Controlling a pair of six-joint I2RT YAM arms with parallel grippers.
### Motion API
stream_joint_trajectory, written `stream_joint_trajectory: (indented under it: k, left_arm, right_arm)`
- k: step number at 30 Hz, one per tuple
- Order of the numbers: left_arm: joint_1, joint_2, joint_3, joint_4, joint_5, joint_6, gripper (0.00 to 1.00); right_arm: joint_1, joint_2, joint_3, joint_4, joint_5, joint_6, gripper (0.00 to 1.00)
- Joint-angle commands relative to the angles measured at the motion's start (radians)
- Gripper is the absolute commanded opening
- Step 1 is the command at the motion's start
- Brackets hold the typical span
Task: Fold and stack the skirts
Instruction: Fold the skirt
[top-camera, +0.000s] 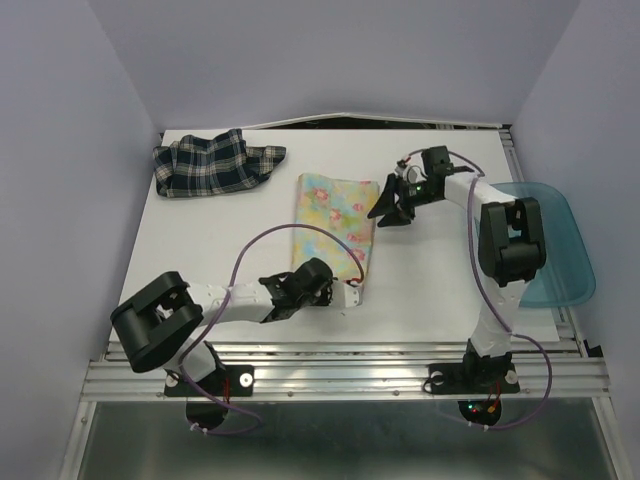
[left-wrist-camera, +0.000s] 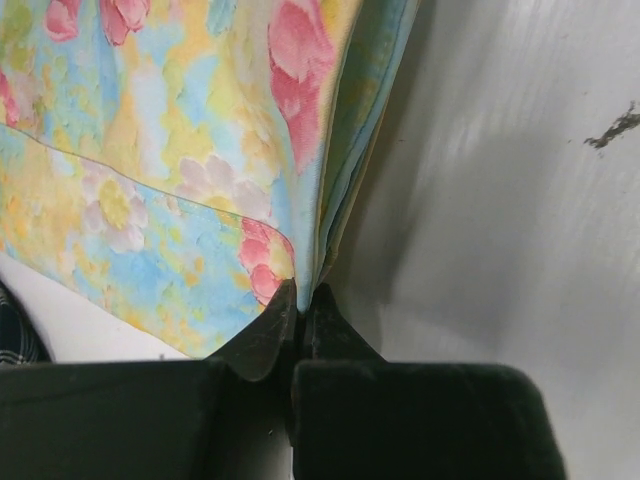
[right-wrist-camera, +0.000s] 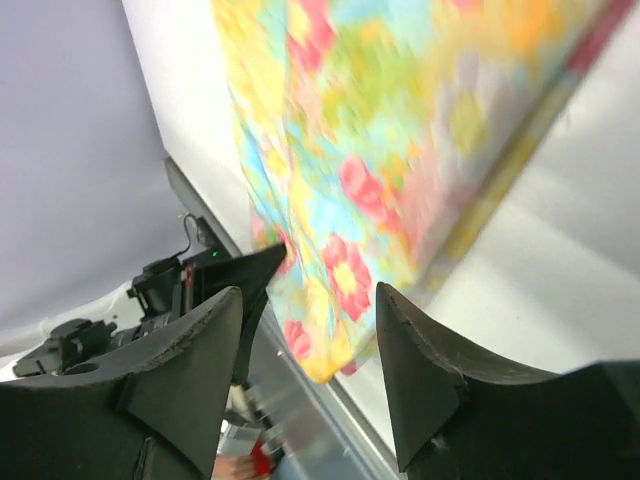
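The pastel floral skirt (top-camera: 335, 225) lies folded in the middle of the table. My left gripper (top-camera: 350, 294) is shut on its near right corner; in the left wrist view the fingertips (left-wrist-camera: 305, 296) pinch the layered edge of the floral skirt (left-wrist-camera: 170, 150). My right gripper (top-camera: 390, 207) hangs open beside the skirt's far right edge. In the right wrist view nothing sits between its spread fingers (right-wrist-camera: 310, 292), and the floral skirt (right-wrist-camera: 400, 120) is blurred beyond them. The dark plaid skirt (top-camera: 215, 162) lies crumpled at the far left.
A translucent teal bin (top-camera: 545, 250) overhangs the table's right edge beside the right arm. Purple walls close in the left, back and right. A metal rail (top-camera: 350, 372) runs along the near edge.
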Motion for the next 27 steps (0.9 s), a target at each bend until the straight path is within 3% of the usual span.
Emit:
stream_joint_trajectory:
  k: [1,6,9,10,14,21,27]
  left_arm:
    - [-0.008,-0.048,0.074,-0.161,0.083,-0.064,0.00]
    - [-0.010,-0.064,0.114,-0.239,0.101,-0.087,0.00]
    - [-0.011,-0.071,0.117,-0.250,0.100,-0.090,0.00]
    - [-0.014,-0.070,0.122,-0.254,0.095,-0.093,0.00]
    - [-0.014,-0.073,0.134,-0.268,0.098,-0.107,0.00]
    - [-0.016,-0.094,0.175,-0.316,0.106,-0.138,0.00]
    - [-0.016,-0.148,0.255,-0.394,0.100,-0.136,0.00]
  right_arm:
    - [0.008,-0.020,0.160,-0.084,0.054,-0.113,0.61]
    - [0.094,0.053,0.314,0.004,-0.067,-0.019,0.57]
    - [0.187,0.044,0.230,0.232,-0.118,0.183,0.55]
    - [0.225,0.040,0.194,0.422,-0.121,0.326,0.55]
    - [0.276,0.112,0.105,0.847,-0.129,0.571,0.51]
    - [0.312,0.320,0.016,1.083,-0.057,0.654,0.42]
    - [0.321,0.369,-0.080,1.099,-0.027,0.613,0.40]
